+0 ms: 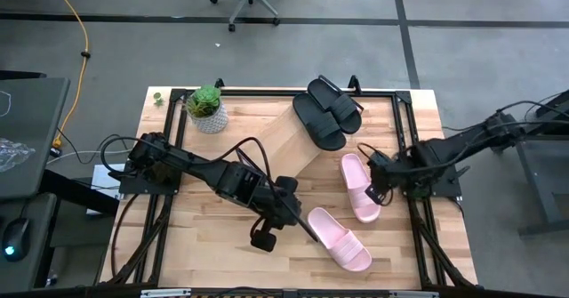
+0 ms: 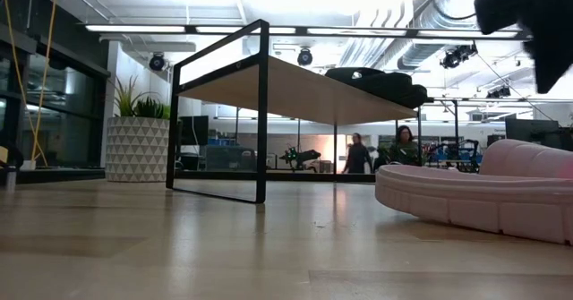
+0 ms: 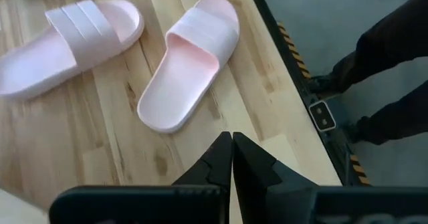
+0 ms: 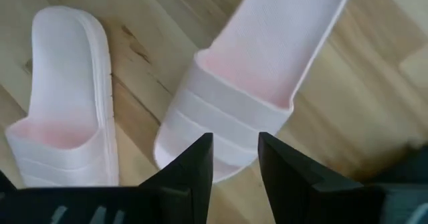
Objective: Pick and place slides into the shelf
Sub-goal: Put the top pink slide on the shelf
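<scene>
Black pair (image 1: 327, 111) on the shelf (image 1: 284, 147), top end; only the low view shows the black frame under the slanted board (image 2: 286, 90). Pink slides, wide ribbed straps, on the table: one (image 1: 360, 187) just under the right gripper (image 1: 380, 181), fingers slightly apart, empty; other (image 1: 340, 238) beside the left gripper (image 1: 286, 216), closed, empty.

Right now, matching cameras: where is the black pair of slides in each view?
High view: black pair on the shelf, upper end, top centre.
Low view: atop the shelf board, centre right.
Left wrist view: not in it.
Right wrist view: not in it.
Shared landmark: the pink slides, in all four.
</scene>
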{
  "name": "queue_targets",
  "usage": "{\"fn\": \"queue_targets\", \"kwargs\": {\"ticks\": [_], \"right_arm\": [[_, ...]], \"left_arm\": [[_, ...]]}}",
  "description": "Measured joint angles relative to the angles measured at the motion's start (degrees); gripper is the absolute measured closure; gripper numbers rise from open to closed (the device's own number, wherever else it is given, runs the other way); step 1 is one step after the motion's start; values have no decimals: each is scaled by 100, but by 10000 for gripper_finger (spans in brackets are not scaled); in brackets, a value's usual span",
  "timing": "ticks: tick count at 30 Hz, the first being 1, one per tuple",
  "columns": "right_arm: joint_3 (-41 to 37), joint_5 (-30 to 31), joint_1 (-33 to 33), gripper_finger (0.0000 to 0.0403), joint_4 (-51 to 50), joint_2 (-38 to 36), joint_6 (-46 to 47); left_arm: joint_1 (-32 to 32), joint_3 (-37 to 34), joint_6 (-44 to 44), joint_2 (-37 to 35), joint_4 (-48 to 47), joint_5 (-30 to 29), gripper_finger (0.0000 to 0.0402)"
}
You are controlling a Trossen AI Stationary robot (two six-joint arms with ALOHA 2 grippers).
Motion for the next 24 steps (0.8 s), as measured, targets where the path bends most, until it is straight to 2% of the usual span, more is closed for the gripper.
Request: {"fn": "queue_targets", "kwargs": {"ticks": [6,11,14,19,24], "right_arm": [[0,-542,-993,290,351,93,-1839],[0,-1085,-1456,256,357,195,-2957],[0,-1160,-1560,232,382,221,-3471],[-252,-1219,-1688,203,584,228,-3827],[-811,-1422,-1721,199,1135,229,-3840]], "left_arm": [[-2,0,-332,-3,-184,-86,399],[-9,0,-602,-5,-188,-105,399],[-48,0,-741,-5,-233,-139,399],[-131,0,-918,-5,-306,-238,399],[-245,0,-1055,-5,-311,-394,399]]}}
